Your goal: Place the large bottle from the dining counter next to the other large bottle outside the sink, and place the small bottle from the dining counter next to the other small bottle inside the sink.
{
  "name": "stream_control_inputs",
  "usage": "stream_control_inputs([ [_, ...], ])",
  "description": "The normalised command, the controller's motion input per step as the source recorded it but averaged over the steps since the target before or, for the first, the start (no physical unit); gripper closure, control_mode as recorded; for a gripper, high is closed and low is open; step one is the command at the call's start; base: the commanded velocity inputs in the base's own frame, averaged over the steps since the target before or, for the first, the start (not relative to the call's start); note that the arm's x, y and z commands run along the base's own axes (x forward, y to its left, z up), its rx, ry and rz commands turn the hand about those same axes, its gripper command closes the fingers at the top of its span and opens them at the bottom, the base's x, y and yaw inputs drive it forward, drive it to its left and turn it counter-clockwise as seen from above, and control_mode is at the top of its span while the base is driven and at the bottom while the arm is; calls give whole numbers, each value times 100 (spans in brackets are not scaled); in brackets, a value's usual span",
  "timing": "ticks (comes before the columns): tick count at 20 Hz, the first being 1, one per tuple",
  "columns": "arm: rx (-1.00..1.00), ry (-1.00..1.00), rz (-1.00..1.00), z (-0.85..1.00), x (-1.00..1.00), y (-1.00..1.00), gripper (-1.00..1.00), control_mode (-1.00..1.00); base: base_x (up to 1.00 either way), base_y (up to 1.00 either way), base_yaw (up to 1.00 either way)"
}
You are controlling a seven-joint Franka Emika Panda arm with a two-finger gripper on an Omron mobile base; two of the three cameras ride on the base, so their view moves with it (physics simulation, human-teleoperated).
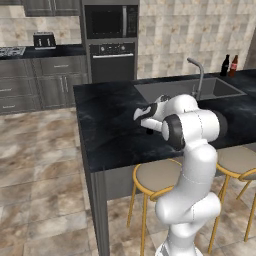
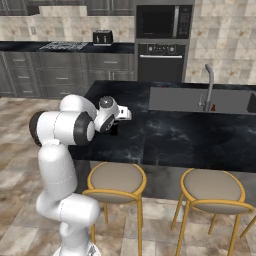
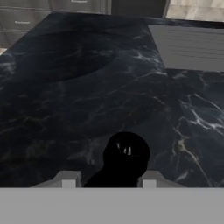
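Contact between the gripper [image 3: 108, 180] and the small bottle [image 3: 127, 153] shows best in the hand view. The two finger tips stand on either side of the dark bottle body, and the round black top is seen from above, just past them at twelve o'clock. The gripper is clenched on the small bottle, which stands upright on the black marbled worktop [image 1: 107, 112] of the dining counter.

In the left base view the arm reaches forward and low, with the hand pointing down. The bottle is a short dark shape under the hand, near the middle of the worktop's left half. From the gripper, the sink [image 1: 167, 90] lies at about two o'clock, sunk into the same worktop, with the curved tap [image 1: 199, 75] on its near rim.

Far beyond the sink, again at about two o'clock, the large bottle [image 1: 225, 65] stands upright on the worktop outside the basin. The other large bottle [image 1: 233, 65], brown with a red label, is just beside it at its three o'clock. Whether the two touch cannot be told.

Two gold-legged stools [image 1: 157, 175] stand along the near edge of the counter, at about six and four o'clock from the gripper. Against the back wall, at about eleven o'clock, a toaster [image 1: 44, 40] sits on the wall counter near a hob [image 1: 11, 51]. A built-in oven [image 1: 112, 60] is at twelve o'clock.
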Motion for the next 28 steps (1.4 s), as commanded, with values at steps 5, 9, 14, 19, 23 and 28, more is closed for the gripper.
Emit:
stream_control_inputs([
  [5, 0, 0, 0, 11, -37, 0, 100, -100, 0, 0, 0],
  [9, 0, 0, 0, 1, -36, 0, 100, -100, 0, 0, 0],
  [14, 0, 0, 0, 0, -39, 0, 100, -100, 0, 0, 0],
  [19, 0, 0, 1, 0, -19, 0, 100, -100, 0, 0, 0],
  [23, 0, 0, 0, 0, -12, 0, 100, 100, -11, 0, 0],
  [28, 0, 0, 0, 0, 0, 0, 100, 100, -49, 19, 0],
])
